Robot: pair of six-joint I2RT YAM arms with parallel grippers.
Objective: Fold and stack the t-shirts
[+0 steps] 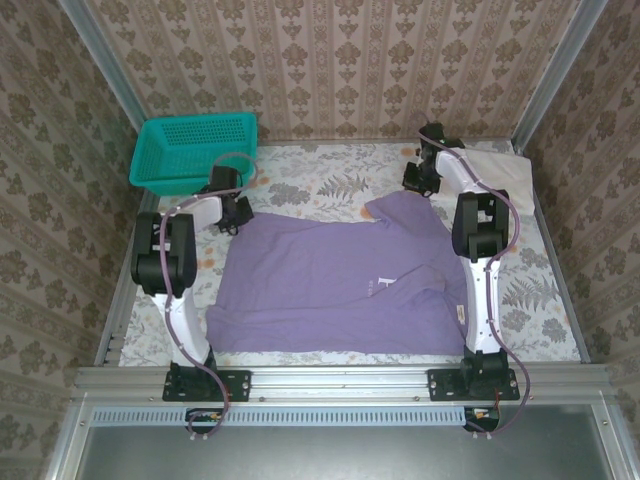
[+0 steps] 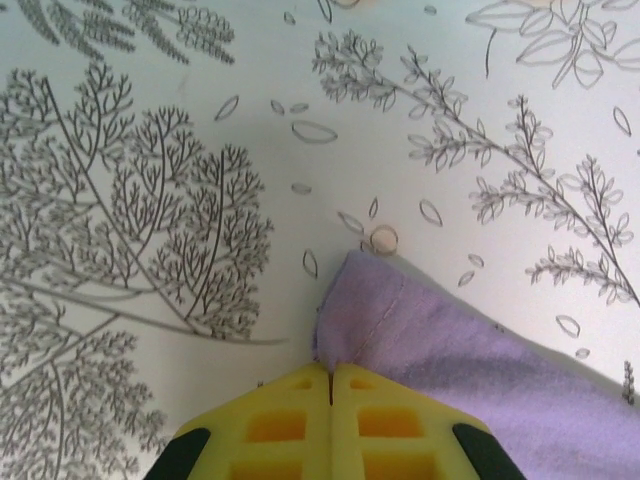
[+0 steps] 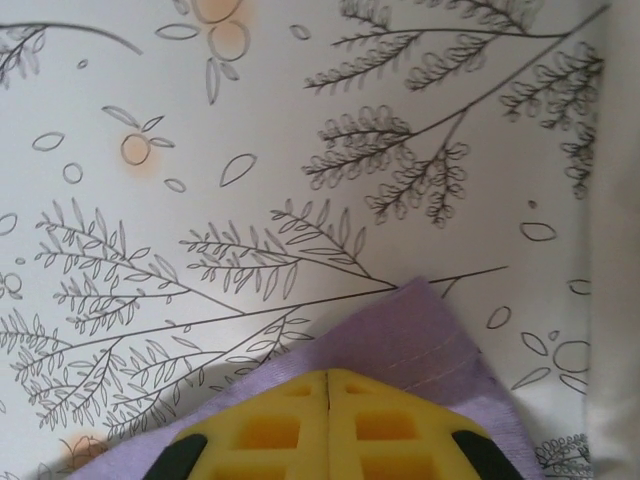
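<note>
lavender t-shirt (image 1: 330,280): short-sleeved, spread open and mostly flat across the middle of the table, long axis running left to right. small white lettering (image 1: 380,285) faces up, right of centre. a shallow fold crosses the right portion. one stitched far-left corner (image 2: 400,330) is pinched in the closed left gripper (image 2: 330,375). a stitched far-right corner (image 3: 410,335) is pinched in the closed right gripper (image 3: 328,378).

off-white t-shirt (image 1: 500,170): plain, lying flat at the far right corner of the table, near the lavender t-shirt. its edge (image 3: 615,250) runs beside the held lavender corner.
</note>
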